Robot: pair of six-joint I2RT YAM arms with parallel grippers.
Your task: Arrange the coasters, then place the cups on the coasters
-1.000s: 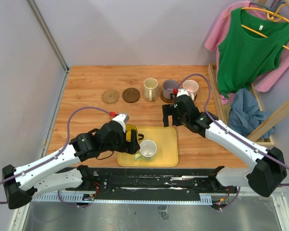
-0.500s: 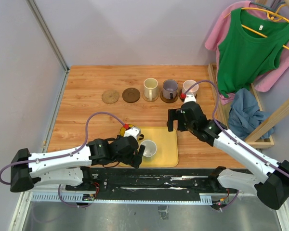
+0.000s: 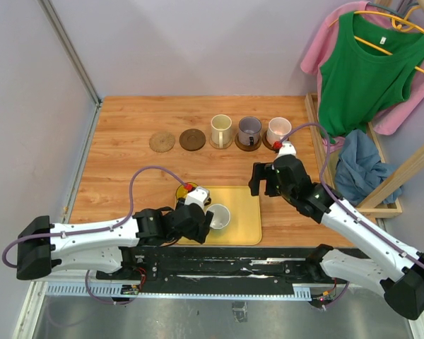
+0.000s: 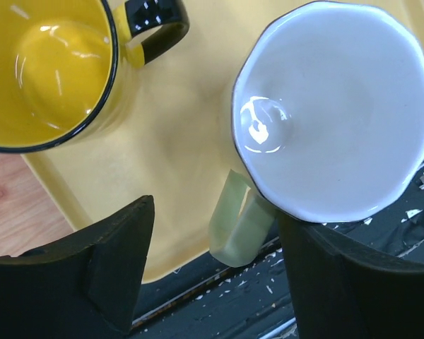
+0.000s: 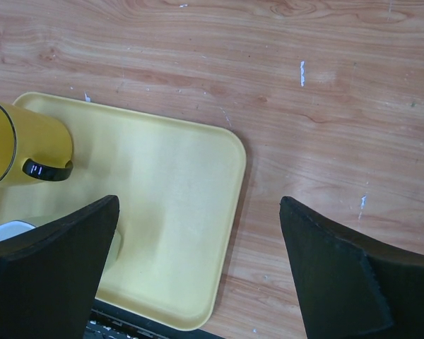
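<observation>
Left wrist view: the left gripper (image 4: pixel 215 272) has swung from the yellow mug (image 4: pixel 46 67) to the cream-green mug (image 4: pixel 336 113) on the tray's (image 4: pixel 177 148) near edge, jaws apart astride its handle (image 4: pixel 234 226) (no pinch yet). Right gripper (image 5: pixel 198 205), open, has withdrawn to the tray's far right corner; two bare coasters (image 3: pixel 162 142) far left await cups.

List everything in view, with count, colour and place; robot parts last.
bare coasters: two, tan coaster and dark brown coaster, back row left.
cups on coasters: three, cream-white cup, grey-purple cup, pale pink cup, back row right.
cups on tray: two, yellow cup, pale green cup, front.
tray: one, yellow, front centre.
clothes: three, green top, pink garment, blue cloth, on wooden rack, far right.
table: one, brown wood, centre.
left gripper: one, black, open around pale green cup's handle.
right gripper: one, black, open, empty, over tray's right edge.
</observation>
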